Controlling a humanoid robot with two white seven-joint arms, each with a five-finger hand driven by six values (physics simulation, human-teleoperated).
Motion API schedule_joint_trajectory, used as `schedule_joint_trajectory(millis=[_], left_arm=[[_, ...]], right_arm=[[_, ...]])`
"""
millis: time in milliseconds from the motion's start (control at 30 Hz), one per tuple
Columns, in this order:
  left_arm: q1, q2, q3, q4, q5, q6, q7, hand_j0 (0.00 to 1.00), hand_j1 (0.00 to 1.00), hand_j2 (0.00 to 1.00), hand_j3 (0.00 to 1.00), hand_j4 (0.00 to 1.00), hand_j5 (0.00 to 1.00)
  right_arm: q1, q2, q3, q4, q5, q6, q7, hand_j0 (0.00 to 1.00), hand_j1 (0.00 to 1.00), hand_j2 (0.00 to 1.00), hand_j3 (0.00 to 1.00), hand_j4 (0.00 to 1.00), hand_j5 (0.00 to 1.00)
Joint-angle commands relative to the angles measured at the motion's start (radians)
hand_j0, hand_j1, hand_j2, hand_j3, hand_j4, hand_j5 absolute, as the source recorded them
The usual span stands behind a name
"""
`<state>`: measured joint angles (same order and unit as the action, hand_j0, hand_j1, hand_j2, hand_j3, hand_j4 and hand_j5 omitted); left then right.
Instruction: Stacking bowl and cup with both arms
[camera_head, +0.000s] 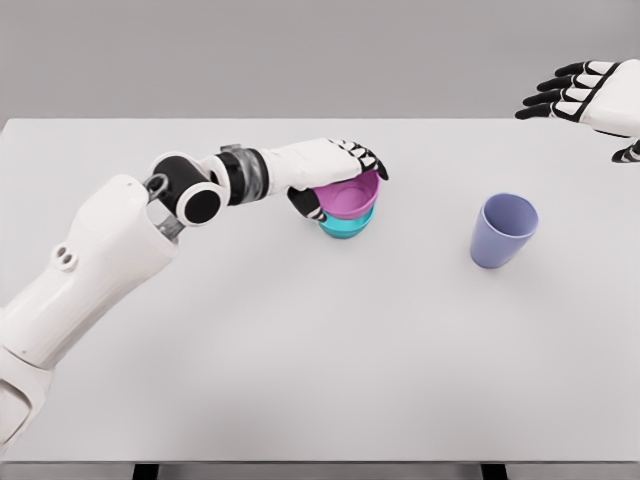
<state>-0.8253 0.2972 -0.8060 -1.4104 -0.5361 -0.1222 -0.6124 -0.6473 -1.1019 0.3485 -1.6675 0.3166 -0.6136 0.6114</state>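
A magenta bowl (350, 196) is held just above a teal bowl (347, 227) near the middle of the white table (320, 350). My left hand (340, 175) reaches in from the left and wraps the magenta bowl's rim, fingers over the far edge and thumb on the near side. A lavender cup (503, 230) stands upright to the right, apart from the bowls. My right hand (585, 92) hovers high at the upper right, above the table's far edge, fingers spread and holding nothing.
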Motion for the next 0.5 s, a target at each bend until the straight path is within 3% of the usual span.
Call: schedule_joint_trajectory(millis=[0,467], left_arm=[[0.0,-0.007,0.001,0.019,-0.005,0.0,0.002,0.67,0.67,0.67,0.67,0.67,0.67],[-0.011,-0.024,0.001,0.094,-0.007,-0.002,0.002,0.68,0.68,0.68,0.68,0.68,0.68]], right_arm=[[0.0,-0.001,0.0,0.0,-0.004,0.003,-0.001,1.0,1.0,1.0,1.0,1.0,1.0],[0.002,-0.003,0.0,0.0,-0.004,0.003,-0.001,1.0,1.0,1.0,1.0,1.0,1.0]])
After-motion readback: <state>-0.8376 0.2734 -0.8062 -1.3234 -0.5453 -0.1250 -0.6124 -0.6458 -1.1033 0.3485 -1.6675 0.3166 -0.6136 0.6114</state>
